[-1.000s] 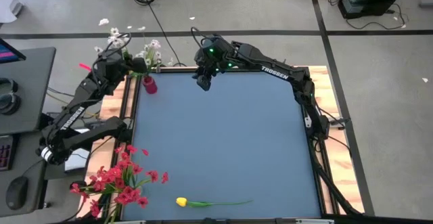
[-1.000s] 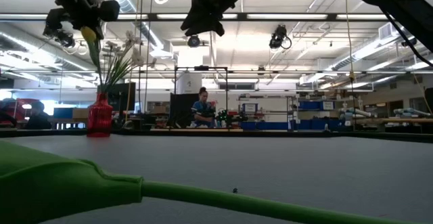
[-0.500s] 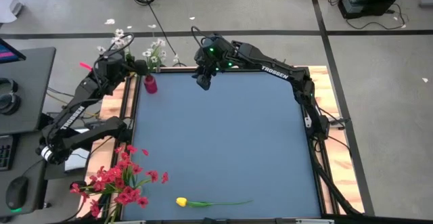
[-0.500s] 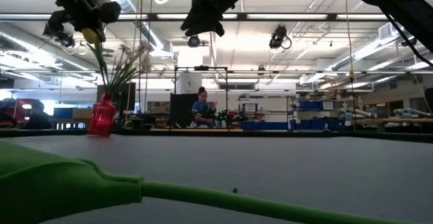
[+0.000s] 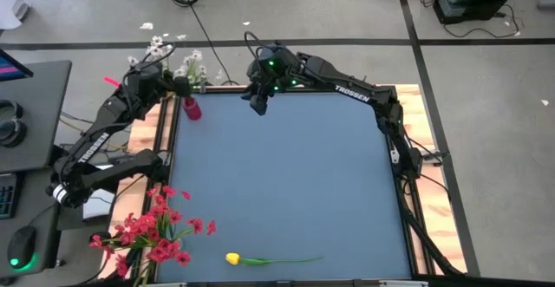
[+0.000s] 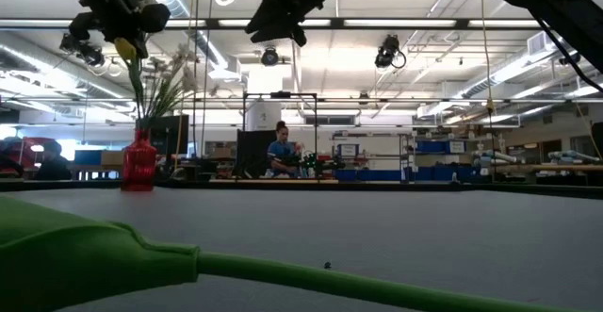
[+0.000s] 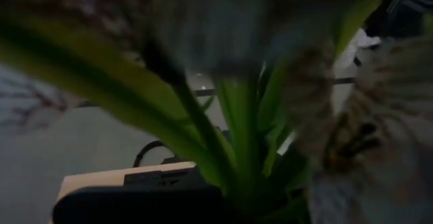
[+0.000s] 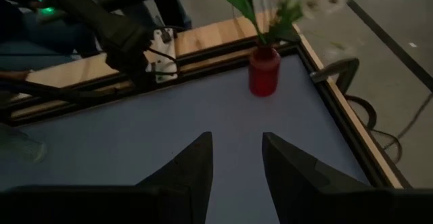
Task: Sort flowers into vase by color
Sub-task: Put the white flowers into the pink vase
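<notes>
white blossoms (image 5: 165, 57) stand in the red vase (image 5: 191, 108) at the table's (image 5: 286, 183) far left corner. the left gripper (image 5: 178, 85) hangs high above the vase among the stems; i cannot tell its finger state. the right gripper (image 8: 235, 158) hovers over the far edge, fingers apart, holding nothing. a yellow tulip (image 5: 269, 259) lies at the near edge, red blossoms (image 5: 154, 228) beside the near left corner.

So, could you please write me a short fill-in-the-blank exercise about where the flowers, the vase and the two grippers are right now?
1. The vase stands at the table's far ____ corner.
2. The blossoms above the vase, the white flowers, are ____ in colour.
3. The lone tulip lying near the front edge is ____.
4. The right gripper hangs empty with its fingers ____, while the left gripper is over the vase.

Missing words: left; white; yellow; open
</notes>
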Controlling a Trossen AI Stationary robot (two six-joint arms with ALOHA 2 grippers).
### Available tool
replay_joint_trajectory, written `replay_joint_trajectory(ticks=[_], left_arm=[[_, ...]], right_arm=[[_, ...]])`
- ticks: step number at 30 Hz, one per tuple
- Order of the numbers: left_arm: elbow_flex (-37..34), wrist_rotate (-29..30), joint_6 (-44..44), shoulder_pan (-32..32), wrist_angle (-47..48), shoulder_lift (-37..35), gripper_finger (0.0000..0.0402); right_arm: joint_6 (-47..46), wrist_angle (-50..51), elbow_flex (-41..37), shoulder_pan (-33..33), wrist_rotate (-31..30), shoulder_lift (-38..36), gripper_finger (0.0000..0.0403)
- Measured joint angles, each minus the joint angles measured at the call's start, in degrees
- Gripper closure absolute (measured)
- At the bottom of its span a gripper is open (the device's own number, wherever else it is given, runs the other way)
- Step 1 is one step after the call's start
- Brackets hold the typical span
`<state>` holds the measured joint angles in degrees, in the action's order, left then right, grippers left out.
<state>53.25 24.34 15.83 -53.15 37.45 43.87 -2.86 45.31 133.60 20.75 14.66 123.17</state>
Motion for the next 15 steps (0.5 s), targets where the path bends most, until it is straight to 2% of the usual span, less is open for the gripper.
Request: replay_joint_trajectory(ticks=[5, 15], left_arm=[[0.02, 0.02, -0.12, 0.0, 0.15, 2.65, 0.0383], [0.02, -1.58, 0.92, 0.01, 3.77, 0.95, 0.0383]], right_arm=[[-0.59, -0.74, 0.0, -0.22, 0.45, 0.0, 0.0266], [-0.59, -0.69, 0.0, -1.01, 0.45, 0.0, 0.0266]])
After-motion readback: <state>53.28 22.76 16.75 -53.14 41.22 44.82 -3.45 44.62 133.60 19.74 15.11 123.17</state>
